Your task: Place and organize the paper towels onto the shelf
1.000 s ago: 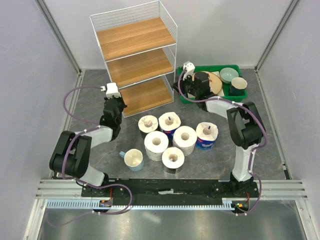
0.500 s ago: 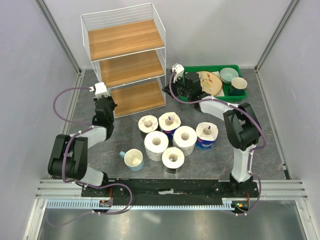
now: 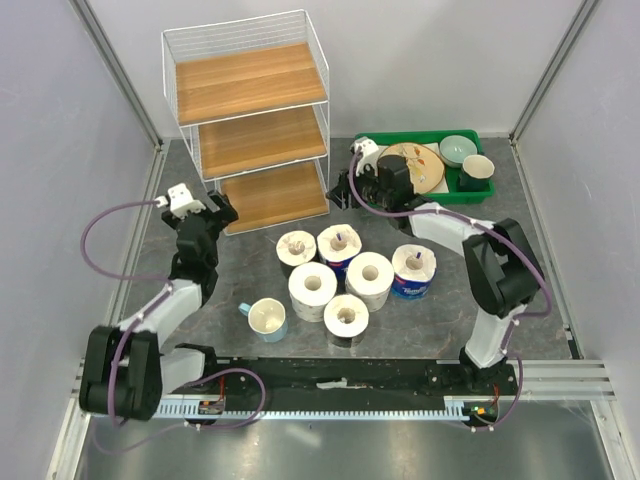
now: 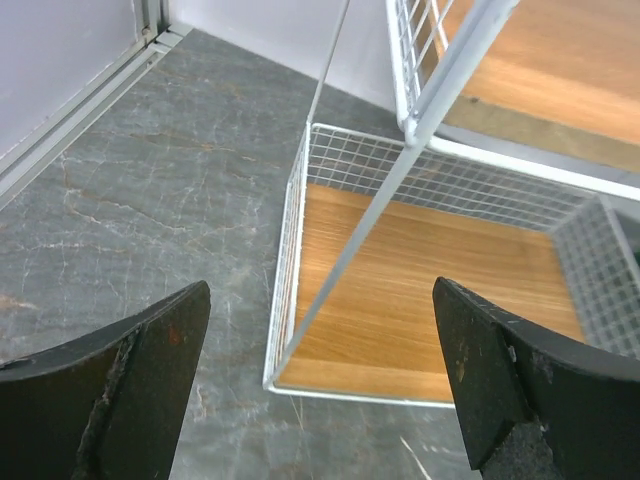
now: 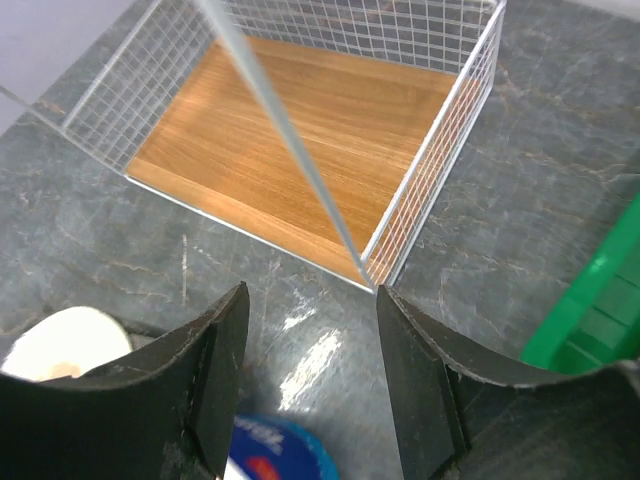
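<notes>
Shelf [image 3: 250,120] stands at eleven o'clock on the table [image 3: 150,270], and your six paper towels [image 3: 355,275] sit clustered at its five o'clock (cores facing up). Your left gripper [image 3: 218,210] gapes wide and empty at its seven o'clock corner. Your right gripper [image 3: 340,190] stands parted, holding nothing, at its four o'clock corner.

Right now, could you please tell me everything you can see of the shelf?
The shelf is a tall three-tier rack of white wire mesh with light-brown wooden boards, all bare where visible. It stands upright on the grey table, back left, beside the green tray. Both open, the left end effector and right end effector face its lowest tier's front corners.
</notes>
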You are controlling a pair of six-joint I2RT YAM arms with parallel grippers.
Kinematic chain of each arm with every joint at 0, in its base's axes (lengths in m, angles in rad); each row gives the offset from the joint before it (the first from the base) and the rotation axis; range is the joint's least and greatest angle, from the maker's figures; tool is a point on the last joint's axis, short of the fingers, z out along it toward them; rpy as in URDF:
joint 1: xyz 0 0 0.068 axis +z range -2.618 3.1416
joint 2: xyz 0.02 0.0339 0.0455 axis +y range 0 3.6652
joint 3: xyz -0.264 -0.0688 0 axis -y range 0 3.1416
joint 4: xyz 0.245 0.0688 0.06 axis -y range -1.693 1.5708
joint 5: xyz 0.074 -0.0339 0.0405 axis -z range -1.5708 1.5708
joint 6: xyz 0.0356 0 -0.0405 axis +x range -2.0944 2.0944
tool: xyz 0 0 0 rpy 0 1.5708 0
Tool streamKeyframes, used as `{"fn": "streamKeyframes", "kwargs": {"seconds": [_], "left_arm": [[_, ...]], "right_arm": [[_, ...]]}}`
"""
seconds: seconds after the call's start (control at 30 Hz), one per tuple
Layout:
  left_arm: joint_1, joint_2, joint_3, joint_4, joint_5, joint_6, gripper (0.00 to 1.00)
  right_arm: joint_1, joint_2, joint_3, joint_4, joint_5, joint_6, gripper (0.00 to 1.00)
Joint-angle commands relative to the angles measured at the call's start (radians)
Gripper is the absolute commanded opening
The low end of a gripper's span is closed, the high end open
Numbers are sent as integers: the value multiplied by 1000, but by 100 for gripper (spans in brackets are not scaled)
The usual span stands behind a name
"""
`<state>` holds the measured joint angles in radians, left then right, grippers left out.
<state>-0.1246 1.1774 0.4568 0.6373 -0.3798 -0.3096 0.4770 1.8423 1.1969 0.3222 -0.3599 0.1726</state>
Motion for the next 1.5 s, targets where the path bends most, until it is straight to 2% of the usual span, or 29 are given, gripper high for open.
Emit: {"fn": "streamKeyframes", "kwargs": {"seconds": [0.0, 0.2, 0.27, 0.33, 0.43, 0.6, 0.67, 0.83, 1.0, 1.2, 1.47], "left_arm": [[3, -157, -55, -79, 45, -88, 99], [2, -321, -107, -197, 142, -129, 99], [2, -380, -98, -295, 119, -199, 99], [2, -424, -75, -376, 119, -207, 99], [2, -443, -55, -419, 163, -226, 99], [0, -392, 15, -511, 401, -204, 99], [-10, -390, 22, -545, 436, -201, 100], [-81, -456, 6, -600, 407, -206, 100], [-141, -487, 8, -666, 384, -207, 100], [-224, -438, 40, -709, 383, -187, 100], [-334, -265, 98, -679, 328, -161, 100]], "right_arm": [[3, -149, -71, 64, 39, 25, 62], [3, -328, -213, 25, 206, 71, 63], [3, -405, -247, -47, 277, 84, 63], [5, -492, -291, -80, 308, 100, 64], [5, -619, -351, -127, 355, 129, 66], [5, -776, -405, -256, 414, 191, 67], [5, -834, -425, -311, 433, 196, 67], [5, -923, -476, -406, 571, 182, 69], [5, -972, -511, -449, 588, 198, 70], [5, -1015, -539, -466, 601, 208, 70], [5, -1035, -553, -486, 608, 211, 71]]}}
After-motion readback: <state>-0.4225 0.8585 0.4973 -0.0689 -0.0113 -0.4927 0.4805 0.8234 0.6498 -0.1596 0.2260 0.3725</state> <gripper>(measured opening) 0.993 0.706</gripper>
